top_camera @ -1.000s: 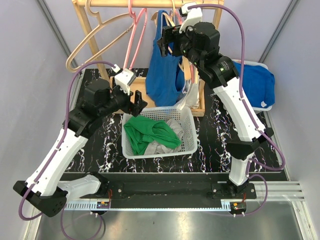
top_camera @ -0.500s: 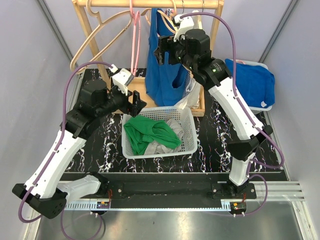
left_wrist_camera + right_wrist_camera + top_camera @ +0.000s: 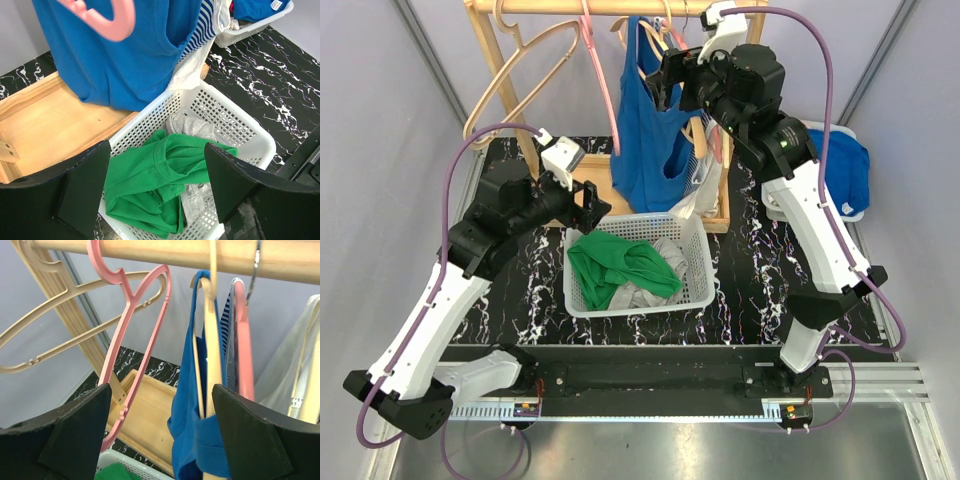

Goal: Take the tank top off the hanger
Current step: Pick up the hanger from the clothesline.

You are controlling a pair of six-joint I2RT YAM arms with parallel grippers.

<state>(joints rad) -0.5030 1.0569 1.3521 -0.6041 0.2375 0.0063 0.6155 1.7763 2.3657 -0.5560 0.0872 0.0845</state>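
Up on the far rail (image 3: 150,251), blue tank top (image 3: 642,150) hangs on beige hanger (image 3: 214,355); right gripper (image 3: 160,425) released, facing it; left gripper (image 3: 156,182) released over basket (image 3: 264,143). Pinch strap only, not hanger.

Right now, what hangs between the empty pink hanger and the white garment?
The blue tank top and a striped garment, seen in the right wrist view.
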